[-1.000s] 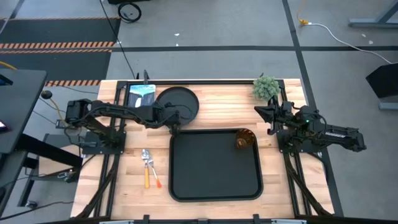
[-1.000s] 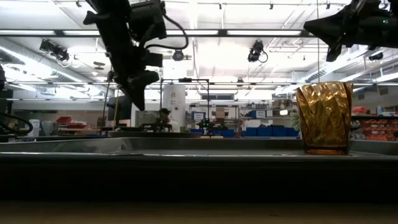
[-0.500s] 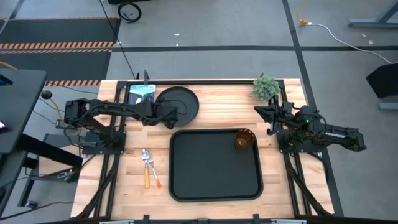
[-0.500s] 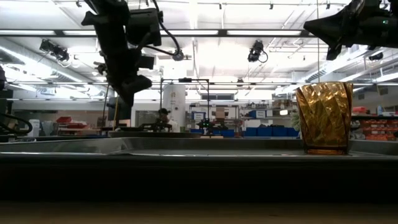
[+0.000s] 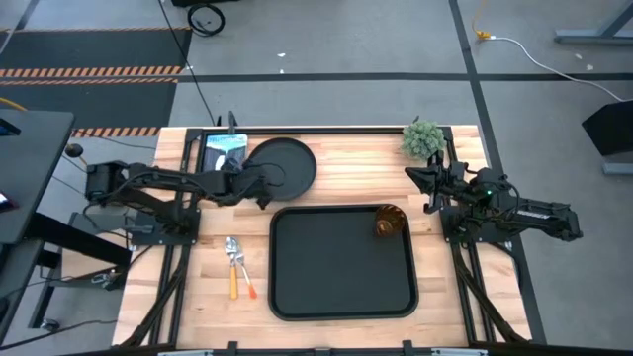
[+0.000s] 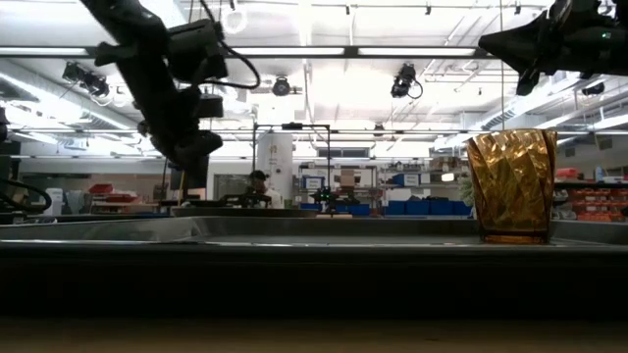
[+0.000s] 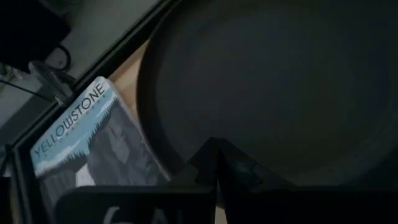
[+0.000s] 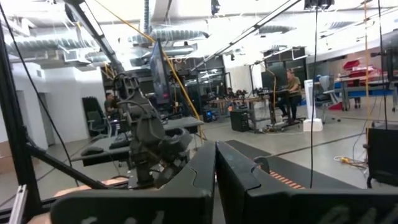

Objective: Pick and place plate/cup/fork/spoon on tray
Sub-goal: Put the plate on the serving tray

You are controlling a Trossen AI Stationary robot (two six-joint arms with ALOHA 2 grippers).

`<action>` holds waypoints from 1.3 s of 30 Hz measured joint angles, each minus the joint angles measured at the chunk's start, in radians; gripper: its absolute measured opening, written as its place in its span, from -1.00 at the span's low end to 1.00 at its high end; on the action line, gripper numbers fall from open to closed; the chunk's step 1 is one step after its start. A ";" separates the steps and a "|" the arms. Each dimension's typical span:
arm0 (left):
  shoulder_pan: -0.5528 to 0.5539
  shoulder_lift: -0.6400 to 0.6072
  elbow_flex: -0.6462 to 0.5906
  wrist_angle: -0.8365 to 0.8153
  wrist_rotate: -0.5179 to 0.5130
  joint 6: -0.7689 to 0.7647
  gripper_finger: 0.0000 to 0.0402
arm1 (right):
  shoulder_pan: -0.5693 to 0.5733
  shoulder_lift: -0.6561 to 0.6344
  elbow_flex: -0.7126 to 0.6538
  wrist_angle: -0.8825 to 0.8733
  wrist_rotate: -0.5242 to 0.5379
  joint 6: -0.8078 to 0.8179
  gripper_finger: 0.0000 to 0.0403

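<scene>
Overhead now: left gripper (image 5: 265,189) fingers pressed together at the near-left rim of the plate (image 5: 289,159), beside the Yellowstone card (image 5: 225,150); cup (image 5: 387,222) upright in the tray (image 5: 342,303) at its far right corner, fork (image 5: 241,269) and spoon (image 5: 233,263) on wood left of it; right gripper (image 5: 417,180) likewise closed, empty, parked beside the plant (image 5: 423,137). Low down: cup (image 6: 510,185) on the tray (image 6: 294,231), left gripper (image 6: 189,154) raised. Left wrist: closed fingertips (image 7: 214,152) over the plate (image 7: 273,87) edge.

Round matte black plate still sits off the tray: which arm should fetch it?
Left. Its end effector, fingers together, hovers at the round matte black plate's near-left rim; the right end effector, also closed, waits beyond the black rectangular tray.
</scene>
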 joint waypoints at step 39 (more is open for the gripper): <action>0.184 -0.136 -0.085 0.166 0.153 -0.157 -0.87 | -0.001 0.000 0.000 0.014 0.024 -0.004 -0.91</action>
